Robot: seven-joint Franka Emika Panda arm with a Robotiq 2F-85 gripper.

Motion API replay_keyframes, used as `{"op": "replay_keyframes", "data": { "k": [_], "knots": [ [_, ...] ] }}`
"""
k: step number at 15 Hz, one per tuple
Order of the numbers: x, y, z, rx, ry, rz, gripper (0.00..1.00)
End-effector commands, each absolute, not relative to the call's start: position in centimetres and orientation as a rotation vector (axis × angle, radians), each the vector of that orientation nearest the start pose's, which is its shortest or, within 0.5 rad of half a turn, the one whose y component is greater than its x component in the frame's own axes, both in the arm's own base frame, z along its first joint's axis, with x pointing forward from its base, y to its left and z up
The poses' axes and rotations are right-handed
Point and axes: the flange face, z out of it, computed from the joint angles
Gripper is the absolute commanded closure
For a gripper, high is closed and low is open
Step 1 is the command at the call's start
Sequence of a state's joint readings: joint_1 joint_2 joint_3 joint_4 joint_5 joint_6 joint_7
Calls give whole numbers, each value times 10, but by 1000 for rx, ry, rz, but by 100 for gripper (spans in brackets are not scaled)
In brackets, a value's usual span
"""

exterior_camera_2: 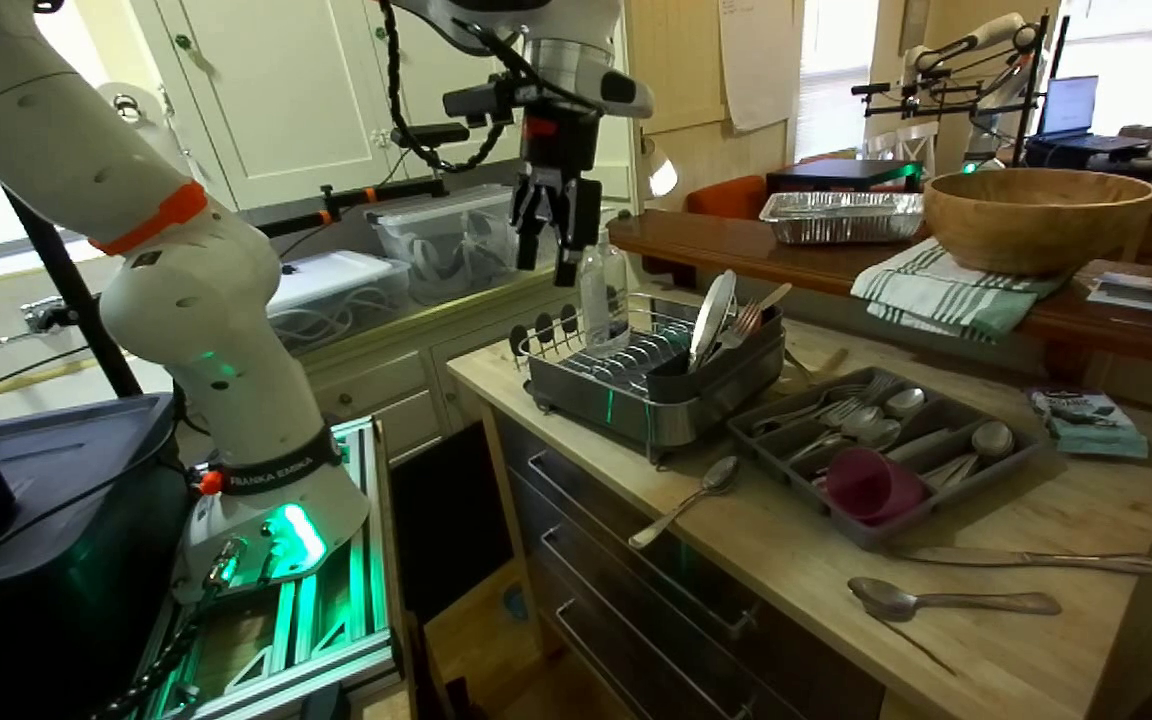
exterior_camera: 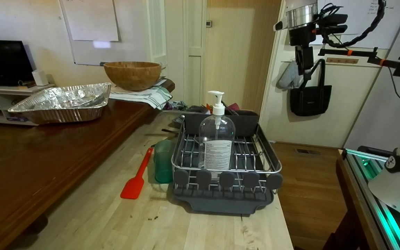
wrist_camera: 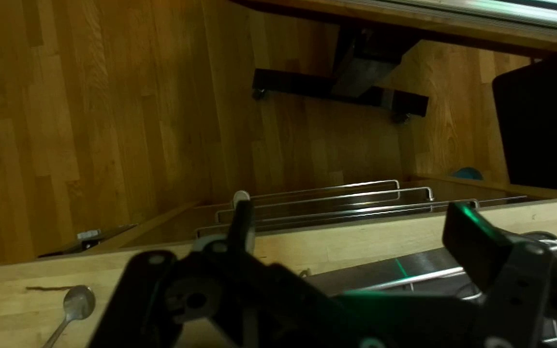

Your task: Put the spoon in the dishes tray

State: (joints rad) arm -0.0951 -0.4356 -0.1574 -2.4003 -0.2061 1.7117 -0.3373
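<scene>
Jaws parted, my gripper [exterior_camera_2: 547,266] hangs high and points down; the wrist view, too, shows me a wide gap between its fingers. In both exterior views it is well above the level of the counter [exterior_camera: 127,229]. On that counter I see the dishes tray [exterior_camera: 226,179], a dark wire rack, with a clear pump bottle [exterior_camera: 217,156] upright in it.

In an exterior view, one spoon [exterior_camera_2: 702,490] lies on the counter just to the near side of the rack, its handle toward the edge. A second spoon [exterior_camera_2: 936,601] lies nearer and farther right, near a knife [exterior_camera_2: 1036,561]. More spoons [exterior_camera_2: 904,402] lie in a grey cutlery tray [exterior_camera_2: 864,533] right of the rack, beside a tilted magenta cup [exterior_camera_2: 871,487]. Which of them is meant, I can't say from here.

In an exterior view, I have a green cup [exterior_camera: 163,163] just left of the rack and a red spatula [exterior_camera: 136,181] farther left. On a raised dark wooden top [exterior_camera: 64,149] stand a foil pan [exterior_camera: 64,114] and, right of it, a wooden bowl [exterior_camera: 132,77].
</scene>
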Motion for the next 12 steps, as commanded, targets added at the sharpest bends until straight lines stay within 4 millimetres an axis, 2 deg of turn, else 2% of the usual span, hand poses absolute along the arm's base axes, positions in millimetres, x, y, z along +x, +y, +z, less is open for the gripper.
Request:
{"op": "replay_keyframes", "data": {
  "k": [1,4,5,7,8,9,10,12],
  "knots": [
    [354,-150,423,-3156,-365,343,0],
    [337,-191,391,-3077,-420,292,0],
    [332,-205,381,-3069,-386,283,0],
    [329,-234,362,-3128,-124,234,1],
    [329,-244,354,-3136,-37,203,7],
    [333,-251,346,-3159,51,195,3],
    [327,-241,366,-3129,-84,190,2],
    [327,-245,359,-3130,-67,203,2]
  ]
}}
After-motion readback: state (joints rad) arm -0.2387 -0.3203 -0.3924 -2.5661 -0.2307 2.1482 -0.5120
